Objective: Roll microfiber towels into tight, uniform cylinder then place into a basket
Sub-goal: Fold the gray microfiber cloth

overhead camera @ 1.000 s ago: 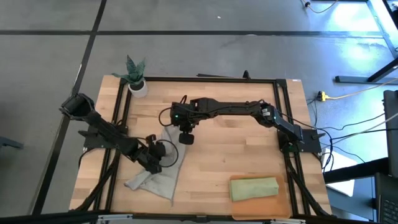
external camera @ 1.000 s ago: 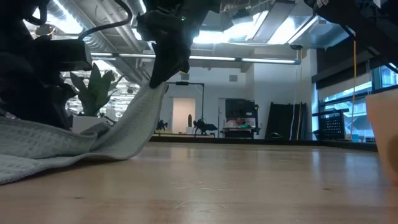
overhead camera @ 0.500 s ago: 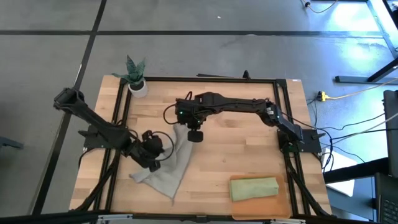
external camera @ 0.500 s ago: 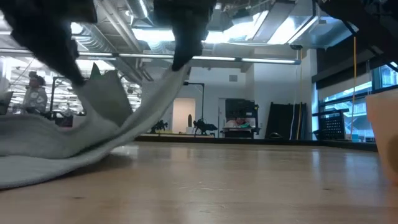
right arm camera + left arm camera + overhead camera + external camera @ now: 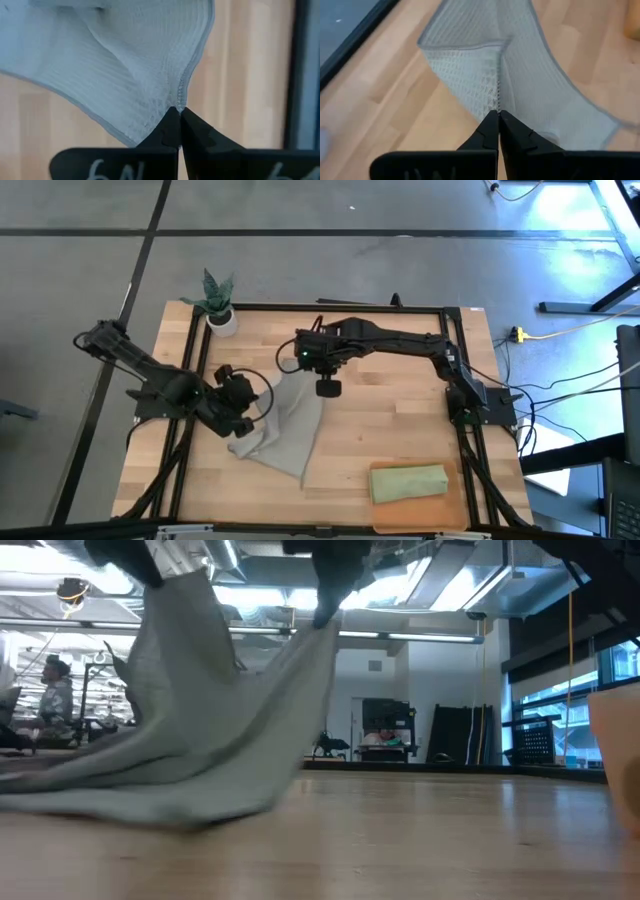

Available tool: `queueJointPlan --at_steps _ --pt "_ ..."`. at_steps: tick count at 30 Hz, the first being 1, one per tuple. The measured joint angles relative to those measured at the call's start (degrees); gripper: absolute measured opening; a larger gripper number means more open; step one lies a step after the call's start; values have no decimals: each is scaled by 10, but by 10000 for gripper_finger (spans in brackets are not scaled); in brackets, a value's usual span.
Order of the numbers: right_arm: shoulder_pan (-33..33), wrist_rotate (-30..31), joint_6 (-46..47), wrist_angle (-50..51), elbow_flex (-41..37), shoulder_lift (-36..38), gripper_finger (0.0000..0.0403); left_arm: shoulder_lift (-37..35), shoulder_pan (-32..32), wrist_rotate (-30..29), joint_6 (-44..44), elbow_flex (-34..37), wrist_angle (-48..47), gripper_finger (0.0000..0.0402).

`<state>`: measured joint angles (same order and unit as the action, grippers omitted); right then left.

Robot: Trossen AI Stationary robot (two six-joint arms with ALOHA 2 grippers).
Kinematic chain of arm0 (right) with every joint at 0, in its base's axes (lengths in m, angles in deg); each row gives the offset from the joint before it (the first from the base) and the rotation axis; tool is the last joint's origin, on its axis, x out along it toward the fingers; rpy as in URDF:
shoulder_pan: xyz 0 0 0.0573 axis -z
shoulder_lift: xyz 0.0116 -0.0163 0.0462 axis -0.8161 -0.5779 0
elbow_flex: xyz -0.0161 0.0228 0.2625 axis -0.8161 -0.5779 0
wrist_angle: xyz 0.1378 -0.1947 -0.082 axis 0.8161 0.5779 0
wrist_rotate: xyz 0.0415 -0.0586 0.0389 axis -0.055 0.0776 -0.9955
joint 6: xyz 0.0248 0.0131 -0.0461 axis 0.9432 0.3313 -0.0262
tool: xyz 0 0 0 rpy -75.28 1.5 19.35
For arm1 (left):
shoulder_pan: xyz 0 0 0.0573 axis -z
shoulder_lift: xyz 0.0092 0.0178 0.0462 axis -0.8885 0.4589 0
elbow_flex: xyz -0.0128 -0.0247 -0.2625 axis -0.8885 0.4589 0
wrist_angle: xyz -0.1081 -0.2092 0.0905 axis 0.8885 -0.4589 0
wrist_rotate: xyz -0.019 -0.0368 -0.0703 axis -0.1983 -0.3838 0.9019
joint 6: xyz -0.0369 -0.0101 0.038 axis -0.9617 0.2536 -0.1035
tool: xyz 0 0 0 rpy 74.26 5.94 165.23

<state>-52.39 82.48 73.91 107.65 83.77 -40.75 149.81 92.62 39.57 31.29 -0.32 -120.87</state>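
1. Left gripper [image 5: 498,116]: fingers closed tip to tip, pinching an edge fold of the grey towel [image 5: 540,95]. In the high view this gripper [image 5: 236,402] is over the left half of the table, at the towel's left edge.
2. Right gripper [image 5: 179,112]: fingers likewise pressed together, clamping a hem of the same grey towel [image 5: 125,65]. In the high view it [image 5: 326,386] sits near the table's middle, at the towel's far right corner.
3. Grey towel [image 5: 282,428]: held by both grippers at two raised points. In the low view the cloth [image 5: 200,750] hangs from both points and slopes down to the tabletop, where its lower part lies bunched on the wood.
4. Grey towel position: left of table centre, between the two grippers, with its near end trailing toward the front edge.
5. Green towel [image 5: 408,482]: rolled into a short cylinder, lying inside the basket [image 5: 455,515].
6. Basket position: front right corner of the table [image 5: 390,430], well apart from the grey towel and both grippers.
7. Plant pot [image 5: 221,320]: white, with a green plant, at the far left corner of the table.
8. Background, low view: a person [image 5: 55,700] is visible at the left, in the room behind the table.
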Motion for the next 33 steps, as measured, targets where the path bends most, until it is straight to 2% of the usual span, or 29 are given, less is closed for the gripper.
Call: queueJointPlan --at_steps 7,10,15,17,21,25,33 --pt "0 17 -8 2 0 34 7 0 -47 -14 0 -43 -31 0" --pt "1 44 -13 5 0 48 7 0 -72 -21 6 -59 -31 0" --pt "5 80 -11 24 0 66 7 0 -114 -45 56 -96 -30 0" --pt "6 109 -3 27 0 73 7 0 -135 -47 80 -110 -29 0" --pt "7 205 4 52 0 80 7 0 -184 -64 117 -130 -29 0" --pt "15 239 4 65 0 85 7 0 -229 -102 182 -145 -19 0" --pt "56 333 4 58 0 85 7 10 -338 -106 355 -145 87 0"
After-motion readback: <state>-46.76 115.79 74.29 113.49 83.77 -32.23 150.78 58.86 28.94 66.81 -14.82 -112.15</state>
